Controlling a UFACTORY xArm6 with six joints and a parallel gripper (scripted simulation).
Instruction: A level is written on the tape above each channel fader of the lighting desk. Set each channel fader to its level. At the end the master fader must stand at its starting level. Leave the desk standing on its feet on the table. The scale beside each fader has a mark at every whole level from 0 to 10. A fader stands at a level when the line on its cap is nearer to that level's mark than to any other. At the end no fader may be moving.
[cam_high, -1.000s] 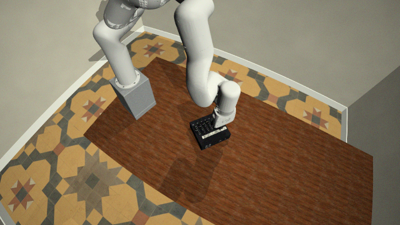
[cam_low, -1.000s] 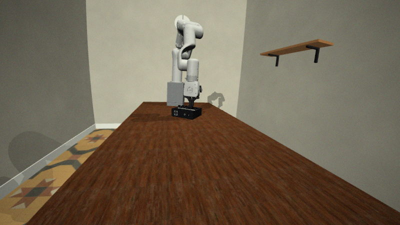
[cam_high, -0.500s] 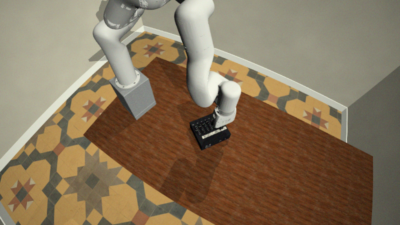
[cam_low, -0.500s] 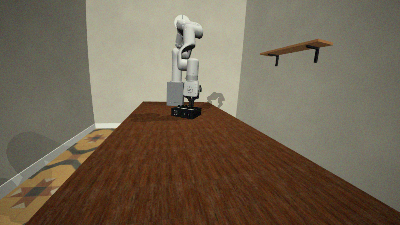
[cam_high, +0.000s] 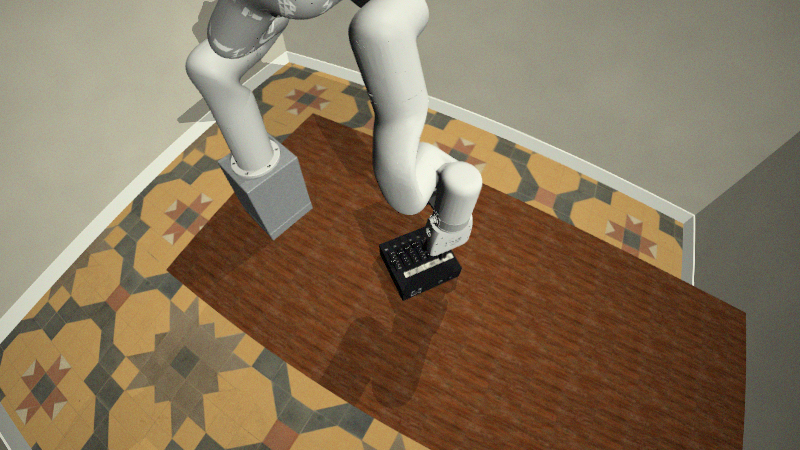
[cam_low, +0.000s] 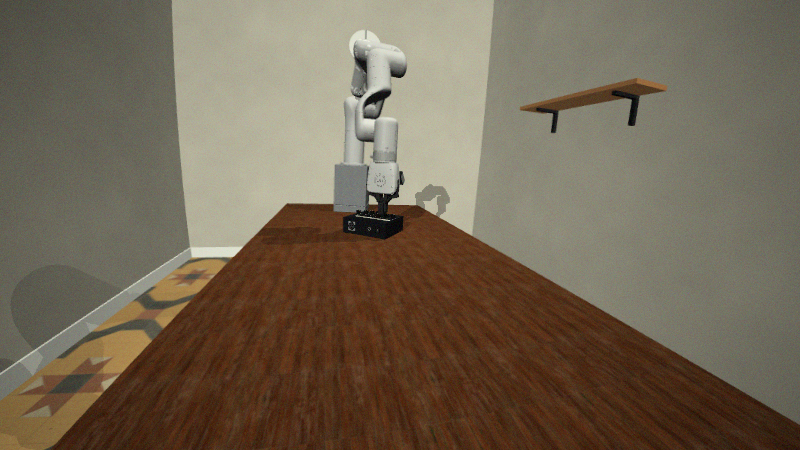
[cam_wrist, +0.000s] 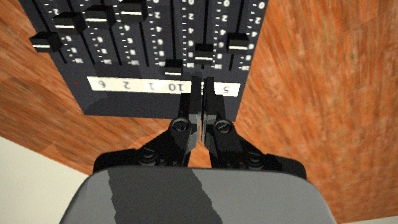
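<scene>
The black lighting desk (cam_high: 419, 268) stands on the wooden table, small in the exterior view (cam_low: 373, 223). In the wrist view its white tape (cam_wrist: 162, 86) reads 6, 2, 1, 10 and 5 upside down; my fingers hide one number. My gripper (cam_wrist: 201, 91) is shut and empty, its tips over the tape just short of one fader cap (cam_wrist: 204, 50). The cap beside it (cam_wrist: 173, 65) stands close to the tape above the 10. The cap at the right (cam_wrist: 238, 41) stands a little farther from the tape. The other caps (cam_wrist: 102, 12) stand farther up the desk.
The arm's grey base block (cam_high: 268, 190) stands at the middle of the table's far end. A wall shelf (cam_low: 593, 96) hangs to the right, well away from the desk. The table's near edge lies well clear of the desk in the wrist view.
</scene>
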